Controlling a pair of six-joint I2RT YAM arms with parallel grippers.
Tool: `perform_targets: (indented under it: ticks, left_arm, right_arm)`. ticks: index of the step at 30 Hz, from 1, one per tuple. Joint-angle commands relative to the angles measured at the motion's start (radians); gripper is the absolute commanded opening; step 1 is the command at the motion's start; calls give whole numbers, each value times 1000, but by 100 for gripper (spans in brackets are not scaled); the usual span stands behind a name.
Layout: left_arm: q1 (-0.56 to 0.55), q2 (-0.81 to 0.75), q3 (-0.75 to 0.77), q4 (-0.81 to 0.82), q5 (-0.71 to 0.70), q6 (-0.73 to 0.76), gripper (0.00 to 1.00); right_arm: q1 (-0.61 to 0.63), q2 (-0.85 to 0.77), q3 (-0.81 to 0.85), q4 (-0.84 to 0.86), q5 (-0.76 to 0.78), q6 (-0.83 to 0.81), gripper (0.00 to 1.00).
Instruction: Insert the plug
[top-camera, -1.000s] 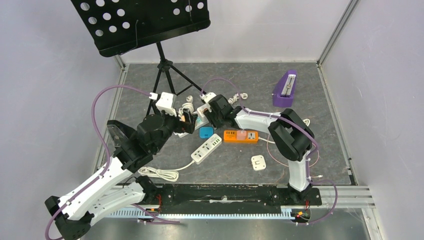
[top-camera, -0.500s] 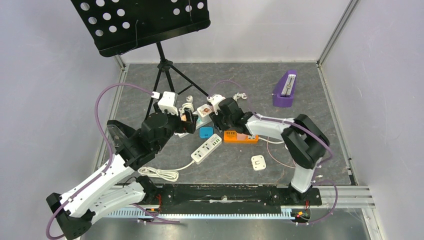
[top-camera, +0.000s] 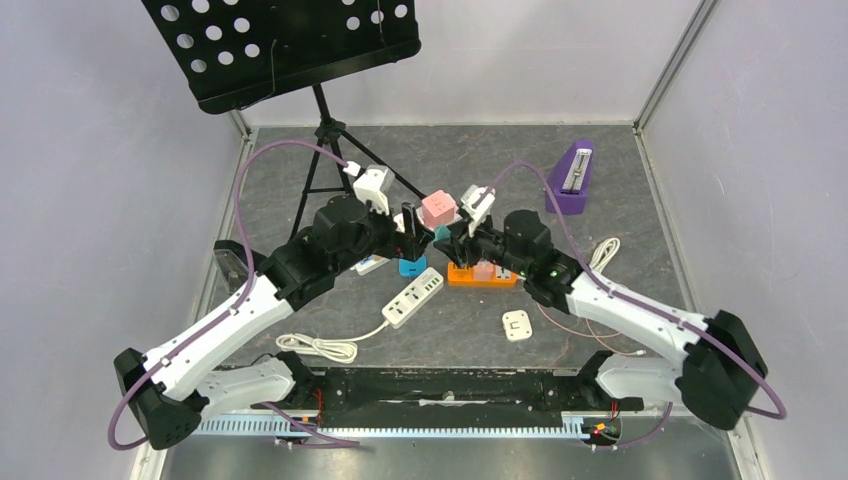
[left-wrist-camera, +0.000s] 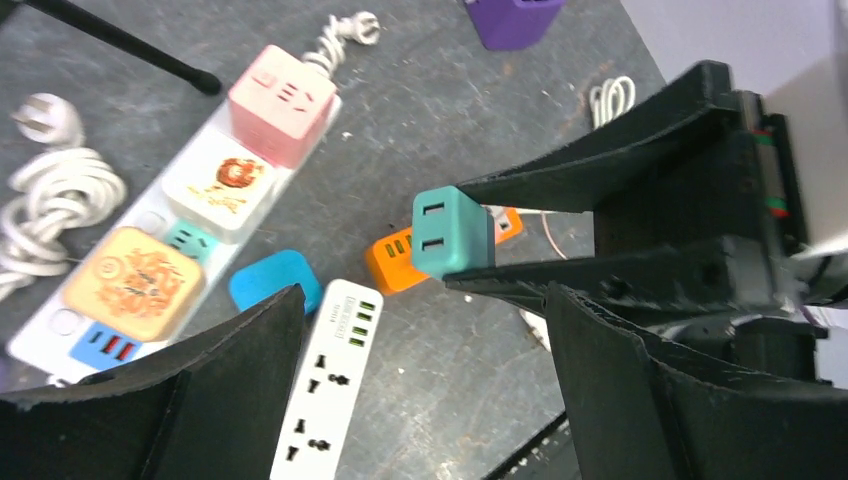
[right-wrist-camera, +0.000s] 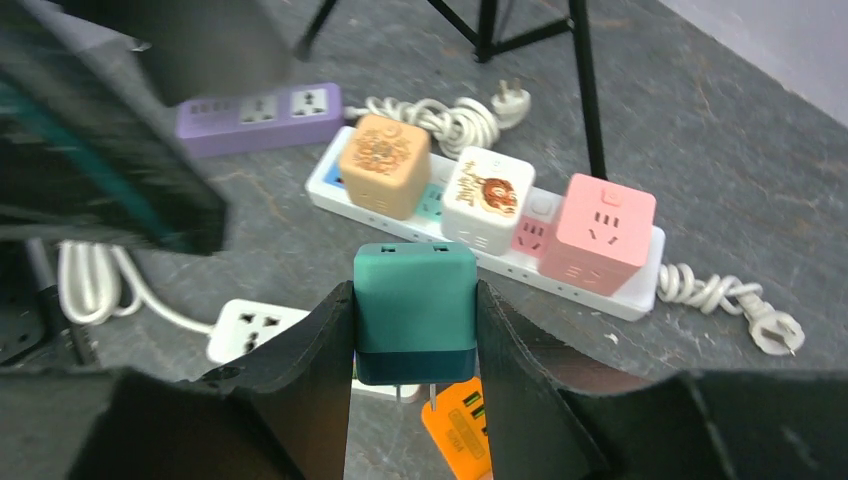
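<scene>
While the right gripper (right-wrist-camera: 412, 335) holds the teal plug (right-wrist-camera: 415, 310) aloft over the table (top-camera: 640, 290), the step in hand is judged to be handover to the left gripper. Which strip is intended cannot be told. The jaws are closed on the plug's two sides. The left gripper (left-wrist-camera: 425, 300) is spread wide and empty, facing the plug.

Procedure: keep the plug square with pins downward, align it over a free socket, then press straight down. The right gripper could steady the strip.

The overhead view shows both arms meeting near the music stand (top-camera: 285, 45), but barely shows the plug. The right wrist view shows the long white strip (right-wrist-camera: 635, 290), the orange strip (right-wrist-camera: 455, 430) under the plug, and the pins (right-wrist-camera: 431, 396). Only the left wrist view shows the plug's two-slot end face.
</scene>
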Motion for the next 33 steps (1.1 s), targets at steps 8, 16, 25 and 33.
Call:
perform_targets:
  ticks: [8, 16, 25, 33]
  left_arm:
    - [54, 33, 21, 46, 277, -170, 94]
    - [72, 113, 12, 118, 449, -191, 87]
    - [72, 162, 8, 139, 561, -158, 65]
    - [72, 161, 12, 132, 587, -112, 15]
  right_arm:
    - [12, -206, -135, 152, -186, -50, 29]
    - [13, -229, -150, 193, -204, -37, 29]
    - [13, -232, -136, 182, -182, -35, 29]
    - [12, -223, -111, 140, -158, -16, 32]
